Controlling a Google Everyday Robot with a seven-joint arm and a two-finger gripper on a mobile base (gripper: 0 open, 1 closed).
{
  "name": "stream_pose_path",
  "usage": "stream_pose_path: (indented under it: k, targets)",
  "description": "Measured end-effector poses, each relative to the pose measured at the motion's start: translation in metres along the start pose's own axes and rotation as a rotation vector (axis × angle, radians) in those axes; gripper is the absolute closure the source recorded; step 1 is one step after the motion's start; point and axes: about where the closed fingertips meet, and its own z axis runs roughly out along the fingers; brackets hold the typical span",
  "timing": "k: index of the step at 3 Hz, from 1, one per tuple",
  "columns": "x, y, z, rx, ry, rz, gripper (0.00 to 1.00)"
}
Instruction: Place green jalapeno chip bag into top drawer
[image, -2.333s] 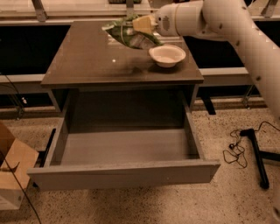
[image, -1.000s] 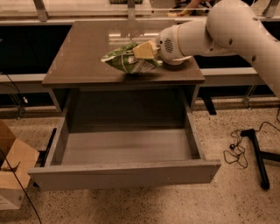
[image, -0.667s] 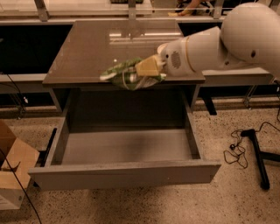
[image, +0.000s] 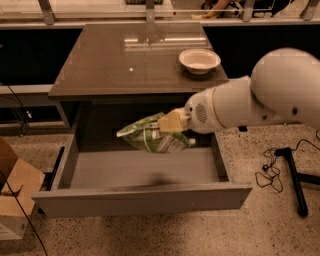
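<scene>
The green jalapeno chip bag (image: 150, 135) is light and dark green with white patches. It hangs in the air above the open top drawer (image: 145, 199). My gripper (image: 170, 122) is shut on the bag's upper middle, its tan fingers (image: 172, 120) pinching it. The white arm reaches in from the right, over the drawer's right side.
A round white bowl (image: 199, 60) stands at the back right of the grey-brown table (image: 115, 65). A cardboard box (image: 12, 197) sits on the floor at the left. A black stand and cables (image: 287, 172) lie on the floor at the right.
My gripper has carried the bag forward off the table top and down over the open drawer. The bowl, hidden behind the arm before, shows again.
</scene>
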Motion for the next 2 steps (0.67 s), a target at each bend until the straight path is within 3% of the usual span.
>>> stream_pose_path:
  k: [2]
  targets:
    - [0.1, -0.03, 0.074, 0.037, 0.036, 0.204, 1.0]
